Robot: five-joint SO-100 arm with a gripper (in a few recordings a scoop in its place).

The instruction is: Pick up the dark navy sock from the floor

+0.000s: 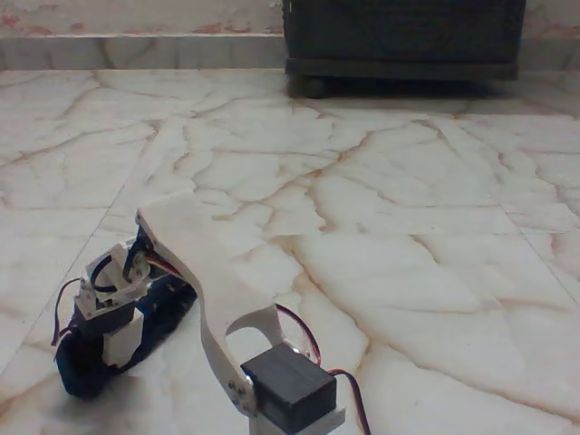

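Note:
The dark navy sock (80,370) lies on the floor (381,181) at the lower left of the fixed view. It stretches from a bunched end near the picture's left edge up toward the arm's white link. My gripper (116,337) is folded down right on top of it, with a white finger (125,344) pressed against the fabric. Sock shows on both sides of the gripper. The arm's body hides how the jaws stand, so I cannot tell if they are clamped on the fabric.
A dark cabinet (403,41) stands on the floor at the back, against the wall. The arm's white link and a black servo block (288,388) sit at the bottom centre, with red and black wires beside them. Open marble tiles spread to the right and ahead.

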